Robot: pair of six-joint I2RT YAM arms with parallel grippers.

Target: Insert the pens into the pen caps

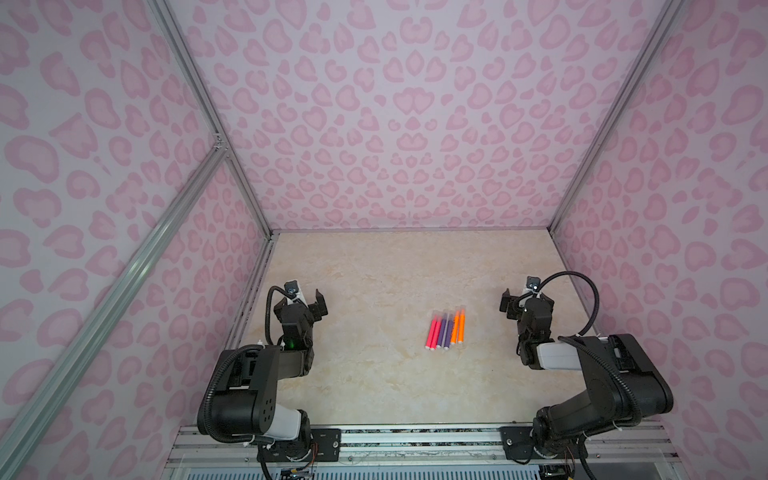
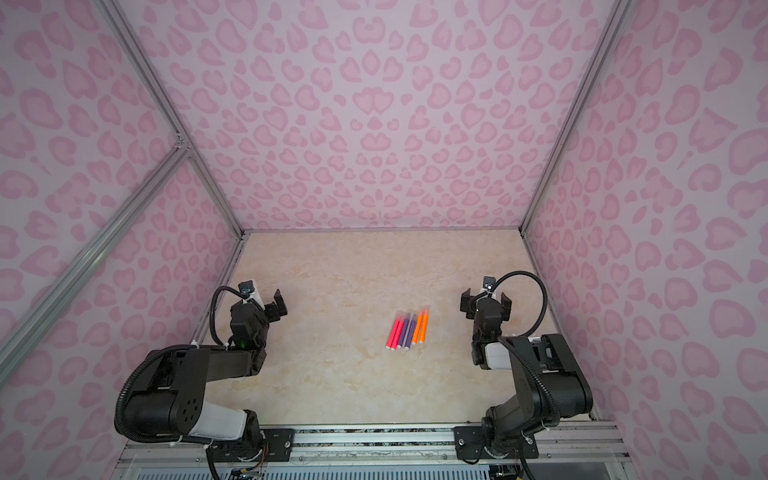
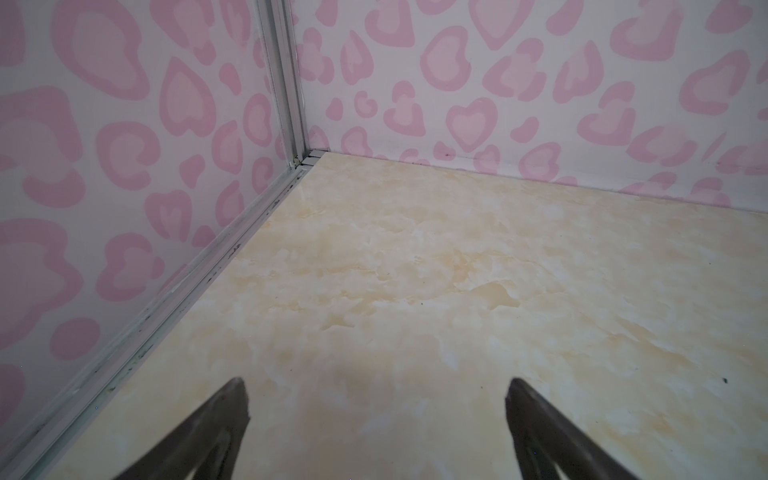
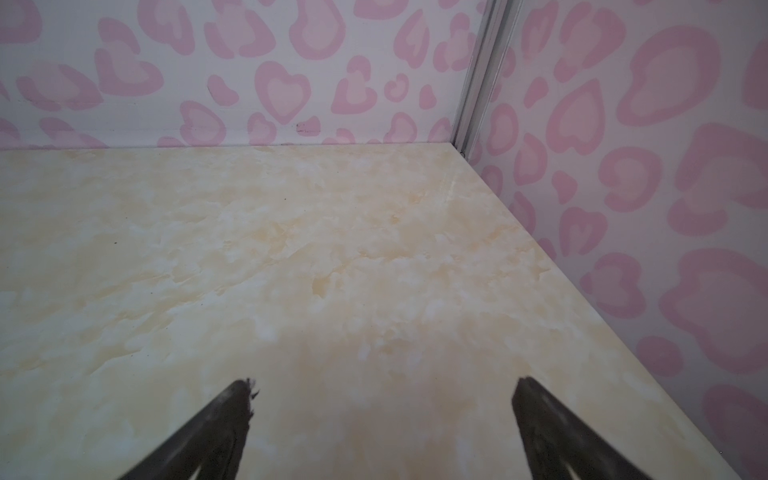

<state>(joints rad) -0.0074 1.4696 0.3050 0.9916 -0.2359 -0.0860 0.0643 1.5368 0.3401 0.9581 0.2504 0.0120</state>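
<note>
Top views: pens (image 1: 445, 330) in tight row on table (image 1: 374, 374), right of centre; caps (image 1: 448, 311) faint at far tips. Left gripper (image 1: 305, 301), right gripper (image 1: 525, 301) well apart from pens.
Left wrist: left gripper (image 3: 376, 386) jaws spread, nothing between.
Right wrist: right gripper (image 4: 382, 386) jaws spread, nothing between.

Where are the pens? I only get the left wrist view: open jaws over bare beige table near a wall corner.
Observer: In both top views the pens lie side by side in one row, right of the middle of the table.
Operator: Is the right arm on them?
Observer: No, the right gripper hangs apart from them, jaws open and empty.
Operator: Any caps left loose?
Observer: None that I can see; faint clear pen caps show at the row's far ends.
</note>
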